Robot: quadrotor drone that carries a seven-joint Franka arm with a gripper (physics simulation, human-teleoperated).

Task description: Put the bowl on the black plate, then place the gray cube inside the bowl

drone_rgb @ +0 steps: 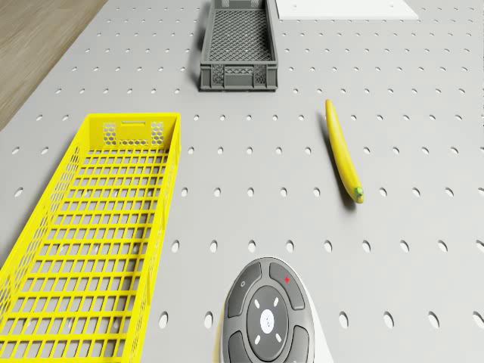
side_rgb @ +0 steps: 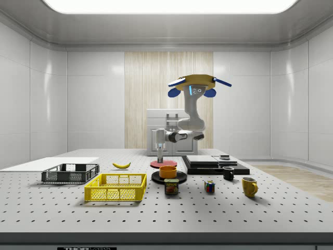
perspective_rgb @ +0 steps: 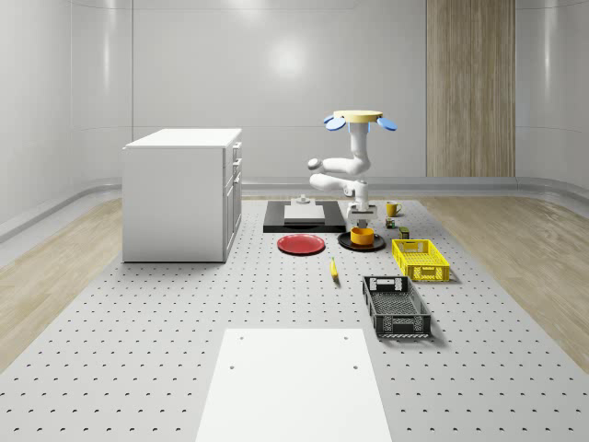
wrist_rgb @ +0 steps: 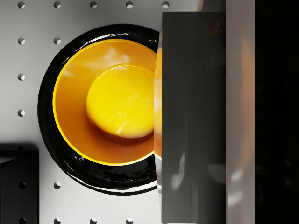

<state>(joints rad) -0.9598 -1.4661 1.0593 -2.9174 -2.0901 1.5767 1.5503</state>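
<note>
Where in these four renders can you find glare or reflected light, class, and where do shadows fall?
Whole-scene view: soft bright patches of glare on the glossy back wall. Side view: a long ceiling light panel glows white. Wrist view: pale highlights streak the shiny orange bowl and the glossy black plate rim beneath it. Drone view: flat, even light, with a faint shadow beside the yellow banana.

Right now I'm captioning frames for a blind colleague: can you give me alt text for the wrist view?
An orange bowl sits on a black plate on the perforated table, seen from directly above. A tall gray block, close to the camera, covers the bowl's edge on one side.
</note>
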